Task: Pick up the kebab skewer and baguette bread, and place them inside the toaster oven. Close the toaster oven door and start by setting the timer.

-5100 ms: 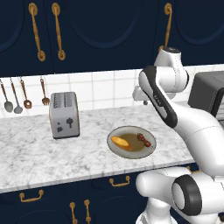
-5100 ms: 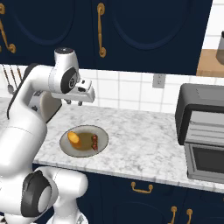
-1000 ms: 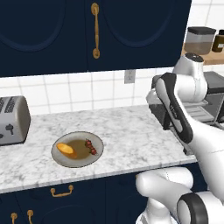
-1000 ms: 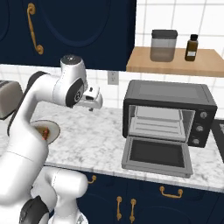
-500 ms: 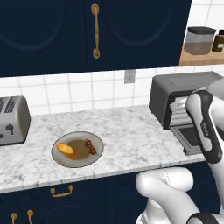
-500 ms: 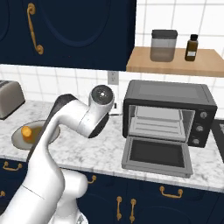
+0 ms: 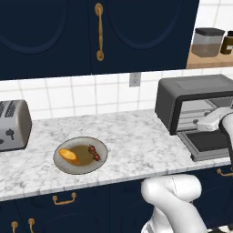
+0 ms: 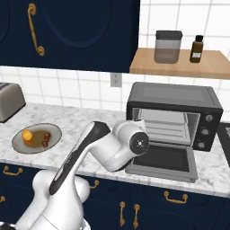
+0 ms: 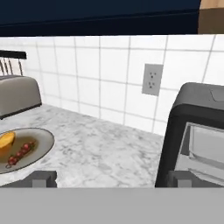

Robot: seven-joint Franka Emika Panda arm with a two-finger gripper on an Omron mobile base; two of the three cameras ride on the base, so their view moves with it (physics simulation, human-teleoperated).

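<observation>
One kebab skewer [image 7: 94, 153], one baguette bread [image 7: 69, 155] share one plate [image 7: 61, 165] — jaws wide open, empty.

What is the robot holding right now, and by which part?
Nothing. The gripper is open with empty jaws, and the kebab skewer and baguette bread lie on the plate.

We bend our arm [image 8: 96, 148] low and forward, elbow folded, with the wrist [image 8: 137, 143] out in front of us at counter height. Our hand points level along the counter, and our gripper [image 9: 111, 178] is spread wide and holds nothing, its two dark fingertips [image 9: 41, 178] far apart at the bottom of the hand view.
</observation>
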